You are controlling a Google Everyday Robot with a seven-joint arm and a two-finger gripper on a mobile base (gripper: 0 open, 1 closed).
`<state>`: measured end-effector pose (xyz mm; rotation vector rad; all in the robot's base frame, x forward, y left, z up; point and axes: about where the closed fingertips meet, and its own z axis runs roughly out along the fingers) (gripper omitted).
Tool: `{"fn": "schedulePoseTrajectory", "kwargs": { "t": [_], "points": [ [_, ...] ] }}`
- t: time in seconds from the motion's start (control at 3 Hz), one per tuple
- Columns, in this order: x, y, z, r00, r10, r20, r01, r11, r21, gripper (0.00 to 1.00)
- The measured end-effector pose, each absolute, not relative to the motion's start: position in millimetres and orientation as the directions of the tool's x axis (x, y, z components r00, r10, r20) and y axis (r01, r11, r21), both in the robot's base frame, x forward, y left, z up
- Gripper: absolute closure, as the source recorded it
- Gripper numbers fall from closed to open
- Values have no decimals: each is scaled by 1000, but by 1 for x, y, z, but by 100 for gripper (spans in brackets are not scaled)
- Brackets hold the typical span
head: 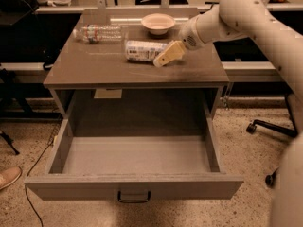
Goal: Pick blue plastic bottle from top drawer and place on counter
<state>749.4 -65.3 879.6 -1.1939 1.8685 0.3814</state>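
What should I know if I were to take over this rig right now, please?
Gripper: low over the counter, right against the near end of the blue plastic bottle; it is open, not gripping the bottle.
Bottle: lying on its side on the counter, in front of the bowl and right of the clear ribbed bottle.
Top drawer: pulled fully open, bottle no longer in it.
Done: bottle is out of the drawer and on the counter.
Left: probably only pull the arm back.
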Motion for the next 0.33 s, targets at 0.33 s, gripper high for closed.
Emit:
{"fn": "schedulePoseTrajectory", "kwargs": {
  "t": [0.33],
  "points": [
    [721, -116, 888, -196, -516, -834, -785, 592, -182, 0]
  ]
}}
